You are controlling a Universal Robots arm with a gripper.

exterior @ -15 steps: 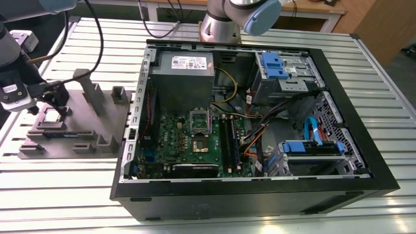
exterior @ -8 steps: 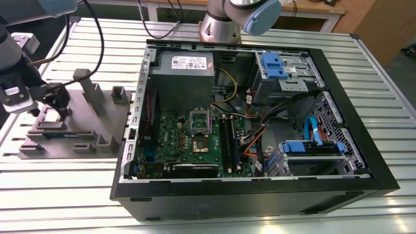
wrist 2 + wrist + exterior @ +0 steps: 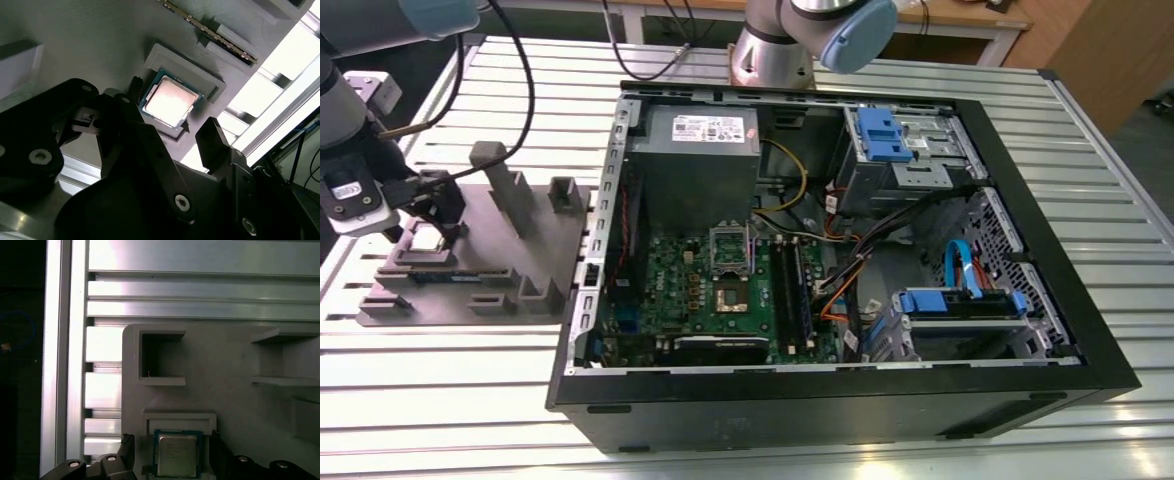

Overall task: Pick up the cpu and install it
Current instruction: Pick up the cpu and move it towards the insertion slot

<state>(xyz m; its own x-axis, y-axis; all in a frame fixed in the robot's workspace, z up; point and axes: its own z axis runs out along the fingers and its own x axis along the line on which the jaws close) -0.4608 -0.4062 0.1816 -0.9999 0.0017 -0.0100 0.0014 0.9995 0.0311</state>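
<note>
My gripper [image 3: 172, 107] hangs released, jaws straddling the cpu [image 3: 171, 100], which lies flat, silver top upward, in the grey holder [image 3: 230, 405].

A counter [image 3: 440, 400] of ribbed, silvery metal slats spans the exterior view. Behind its far edge stands a white-framed table [image 3: 961, 28] with a pale wooden top, and a brown wooden panel [image 3: 1107, 50] rises toward the exterior view's right. In both wrist views, strong light glares off the slats.
</note>
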